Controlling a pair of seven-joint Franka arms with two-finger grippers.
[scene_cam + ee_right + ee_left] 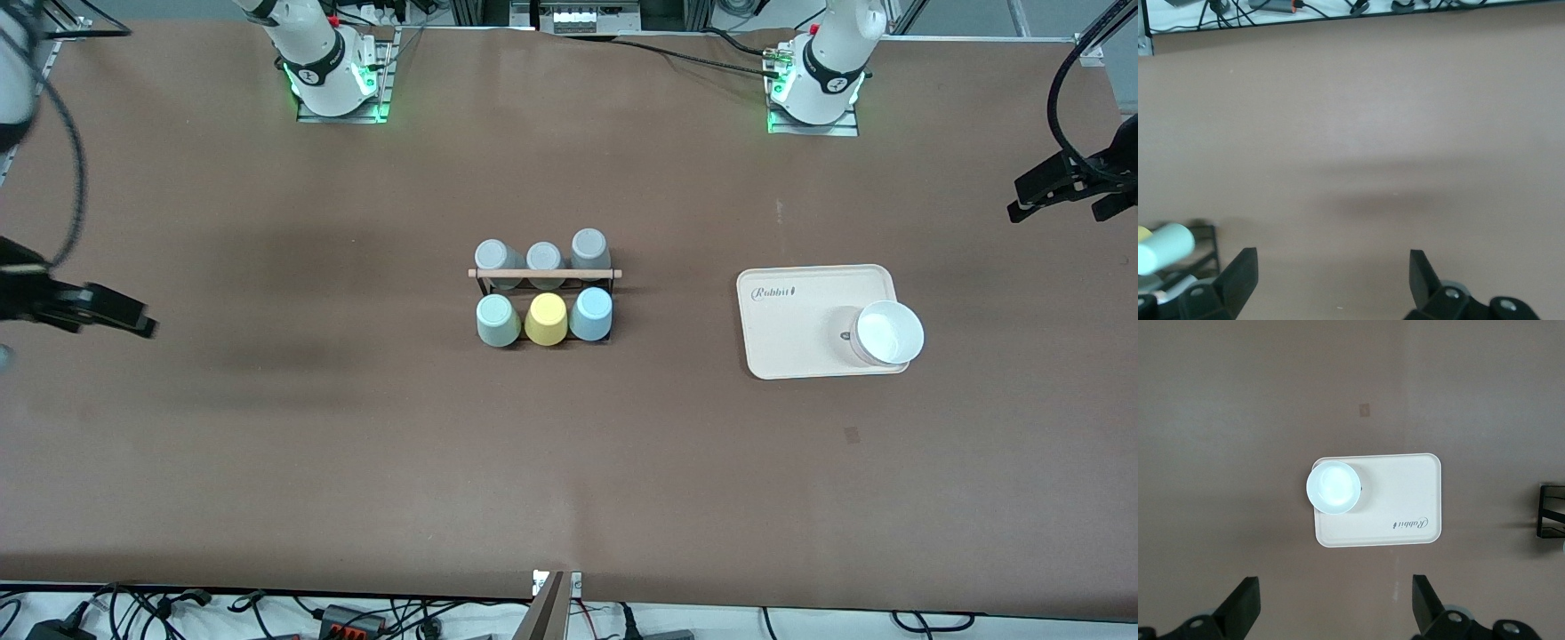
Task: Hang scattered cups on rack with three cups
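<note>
The mint cup (498, 320) and blue cup (591, 314) sit on the rack (544, 274), flanking the yellow cup (546, 318). Both look light, rigid, slick (best pinched across the wall). The left gripper (1336, 608) and right gripper (1333, 285) wait spread, empty, well apart from the rack.

The black wire rack (544, 284) with a pale wooden rod across its top stands mid-tabletop. The mint green cup (497, 320) and the light blue cup (591, 314) sit mouth-down on its row nearer the front camera, seemingly over pegs, the mint one toward the right arm's end.
</note>
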